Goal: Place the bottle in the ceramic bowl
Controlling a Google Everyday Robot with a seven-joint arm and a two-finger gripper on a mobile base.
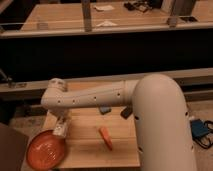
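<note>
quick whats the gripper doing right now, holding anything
Gripper: at the table's left side, just above the right rim of the ceramic bowl, with the bottle at its tip; it is closed.

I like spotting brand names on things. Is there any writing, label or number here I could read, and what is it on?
No text can be read.
Bottle: pale label, too blurred to read; it sits at the gripper, above the edge of the orange bowl.
Arm: dark dots only, no letters.
Papers on the far table: no legible print.
</note>
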